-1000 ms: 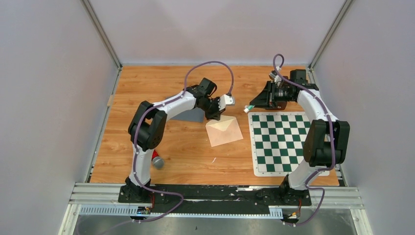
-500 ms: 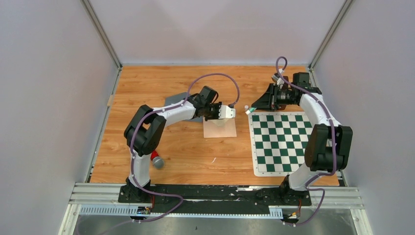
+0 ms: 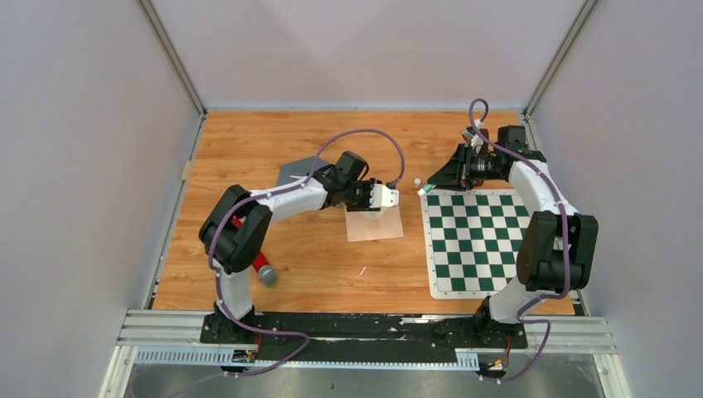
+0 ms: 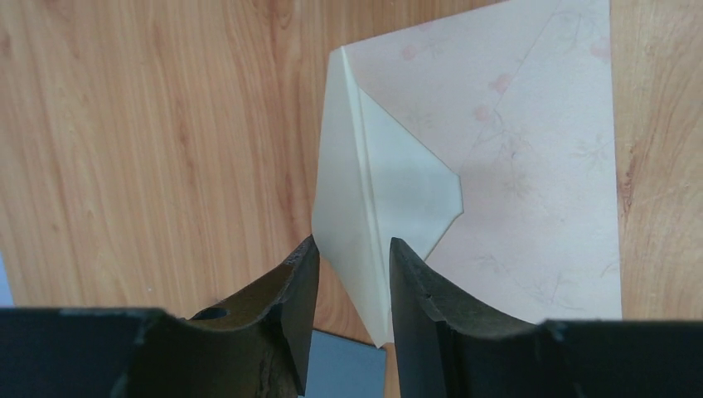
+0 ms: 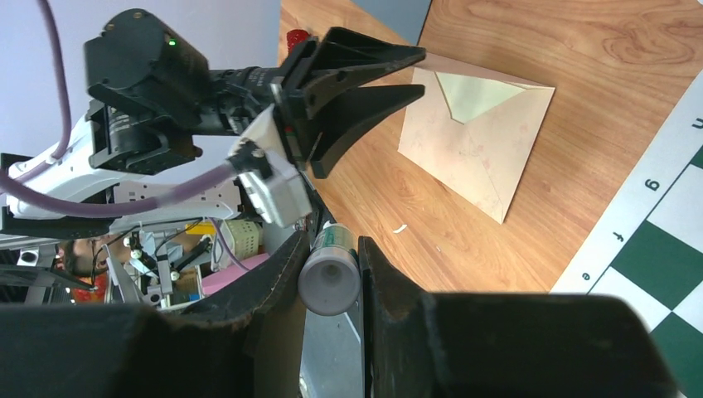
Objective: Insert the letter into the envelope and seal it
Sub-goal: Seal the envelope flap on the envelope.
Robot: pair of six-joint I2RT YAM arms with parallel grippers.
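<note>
The pink envelope (image 3: 375,224) lies flat near the middle of the worktop, a little toward the far edge. Its cream flap (image 4: 390,199) is at the far end, and its pointed tip stands up off the pink paper.

The left gripper (image 4: 352,249) is right at the flap's edge. Its 2 black fingers (image 4: 290,290) stand apart and do not pinch anything. I can see the cream paper in the gap between them.

The right gripper (image 5: 333,240) is well apart from the envelope, up over the far left corner of the green and white chess mat (image 3: 489,240). It squeezes a glue stick (image 5: 330,278) with a grey end.

The chess mat lies by the right edge of the worktop, just beside the envelope. A grey sheet (image 3: 292,172) lies toward the far left, partly under the left arm. A red and grey thing (image 3: 265,272) lies near the near left corner.
</note>
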